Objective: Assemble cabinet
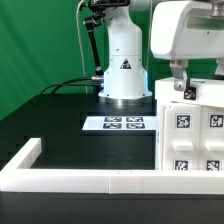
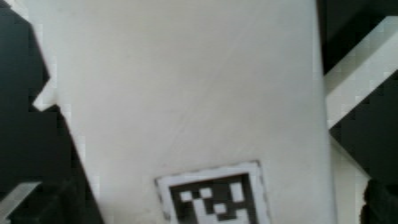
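Note:
The cabinet (image 1: 190, 125) is a white box with several black-and-white tags on its faces, standing at the exterior view's right on the black table. My gripper (image 1: 183, 88) hangs from the white hand above it and reaches down to the box's top edge. Its dark fingers (image 1: 187, 92) are right at that edge, and they are not yet closed on it. In the wrist view a white cabinet panel (image 2: 178, 90) fills most of the picture, with one tag (image 2: 214, 196) on it. The fingers show at the bottom corners there.
The marker board (image 1: 115, 123) lies flat in front of the robot's white base (image 1: 124, 70). A long low white border rail (image 1: 90, 179) runs along the table's front and turns back at the left corner (image 1: 22, 152). A green backdrop stands behind.

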You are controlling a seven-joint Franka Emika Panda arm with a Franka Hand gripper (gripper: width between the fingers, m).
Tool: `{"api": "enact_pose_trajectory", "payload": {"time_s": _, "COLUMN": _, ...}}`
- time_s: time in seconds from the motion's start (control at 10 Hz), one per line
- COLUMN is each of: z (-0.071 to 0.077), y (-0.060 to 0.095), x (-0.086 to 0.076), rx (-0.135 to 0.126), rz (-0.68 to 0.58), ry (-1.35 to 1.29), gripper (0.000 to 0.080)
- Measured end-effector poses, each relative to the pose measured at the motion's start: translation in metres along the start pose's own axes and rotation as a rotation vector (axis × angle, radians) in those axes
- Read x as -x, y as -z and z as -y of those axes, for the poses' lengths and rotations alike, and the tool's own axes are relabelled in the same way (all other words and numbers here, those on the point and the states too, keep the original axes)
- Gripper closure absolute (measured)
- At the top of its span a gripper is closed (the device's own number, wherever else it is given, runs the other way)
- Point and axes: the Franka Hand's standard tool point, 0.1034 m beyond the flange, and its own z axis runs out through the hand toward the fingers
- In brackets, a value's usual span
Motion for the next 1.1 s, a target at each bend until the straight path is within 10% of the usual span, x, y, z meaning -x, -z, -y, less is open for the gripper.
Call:
{"api": "enact_pose_trajectory", "payload": {"time_s": 0.2, "z": -0.0013, "y": 0.0001, "x": 0.0006, "rx": 0.0, "rz": 0.0, "ry": -0.014, "gripper": 0.0253}}
{"api": "enact_pose_trajectory", "payload": {"time_s": 1.1, "z": -0.0058, "y": 0.0009, "x": 0.0031, "rx": 0.002, "rz": -0.017, "ry": -0.735, "gripper": 0.0246}}
